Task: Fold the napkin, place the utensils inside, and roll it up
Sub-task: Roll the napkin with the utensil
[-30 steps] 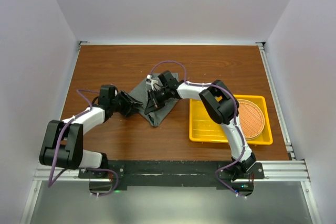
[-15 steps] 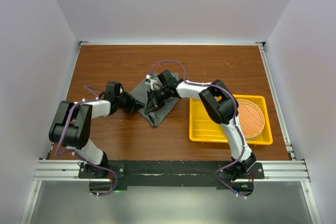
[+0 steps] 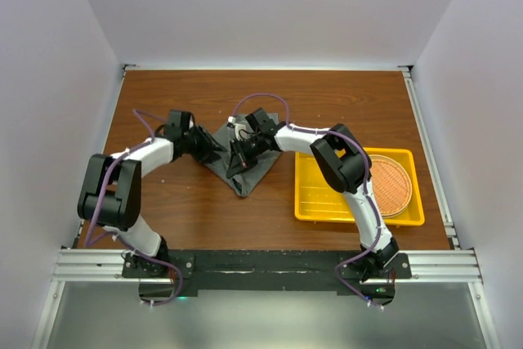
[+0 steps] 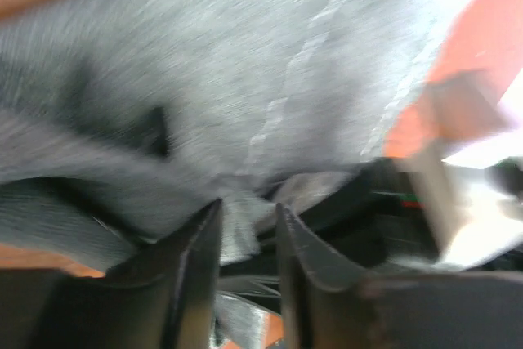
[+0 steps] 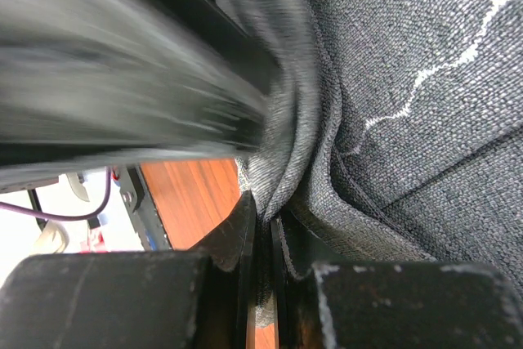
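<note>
The dark grey napkin (image 3: 255,176) lies bunched and partly folded at mid-table. My right gripper (image 3: 239,157) comes in from the right and is shut on a raised fold of it; in the right wrist view the cloth (image 5: 425,55) is pinched between the gripper's (image 5: 267,218) jaws. My left gripper (image 3: 216,148) is at the napkin's left edge. In the left wrist view its jaws (image 4: 248,212) stand apart, with a scrap of the cloth (image 4: 245,79) edge between the tips. The utensils are out of view.
A yellow tray (image 3: 359,217) sits at the right with a round woven orange-brown mat (image 3: 391,185) in it. The two grippers are close together over the napkin; the left arm shows as a blurred dark bar (image 5: 122,63) in the right wrist view.
The left gripper has moved slightly farther back, still at the napkin's left edge, its arm swinging in behind it. Its jaws narrowed, then widened again. The right gripper has kept its hold and place.
</note>
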Tool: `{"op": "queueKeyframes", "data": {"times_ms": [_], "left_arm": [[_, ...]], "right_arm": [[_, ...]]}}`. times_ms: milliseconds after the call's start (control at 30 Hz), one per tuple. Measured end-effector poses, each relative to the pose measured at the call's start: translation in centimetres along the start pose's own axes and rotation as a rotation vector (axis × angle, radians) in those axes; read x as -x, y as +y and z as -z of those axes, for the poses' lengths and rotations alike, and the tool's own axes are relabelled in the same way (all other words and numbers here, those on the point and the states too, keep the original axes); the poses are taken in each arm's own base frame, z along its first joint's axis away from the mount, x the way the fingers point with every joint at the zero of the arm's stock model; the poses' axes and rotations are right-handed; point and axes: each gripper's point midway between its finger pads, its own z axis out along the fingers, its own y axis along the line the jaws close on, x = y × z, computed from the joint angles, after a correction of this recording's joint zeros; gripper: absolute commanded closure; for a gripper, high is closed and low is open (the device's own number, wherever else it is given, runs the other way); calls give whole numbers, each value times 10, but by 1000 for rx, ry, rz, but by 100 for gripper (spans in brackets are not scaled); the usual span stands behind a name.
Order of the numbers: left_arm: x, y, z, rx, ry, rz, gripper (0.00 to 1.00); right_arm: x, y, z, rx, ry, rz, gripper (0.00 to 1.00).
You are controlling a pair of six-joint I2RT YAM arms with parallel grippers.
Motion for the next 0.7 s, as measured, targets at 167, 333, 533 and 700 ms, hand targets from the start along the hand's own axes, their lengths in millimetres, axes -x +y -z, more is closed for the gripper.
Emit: {"op": "queueKeyframes", "data": {"times_ms": [167, 333, 533, 700], "left_arm": [[26, -42, 44, -21, -126, -97, 55], [19, -42, 70, -9, -152, -72, 49], [-15, 9, 53, 82, -52, 58, 41], [-26, 24, 40, 102, -3, 137, 43]], "right_arm": [[0, 0, 0, 0, -1, 1, 100], [0, 0, 0, 0, -1, 1, 100], [1, 1, 0, 0, -1, 2, 100], [1, 0, 0, 1, 2, -1, 100]]}}
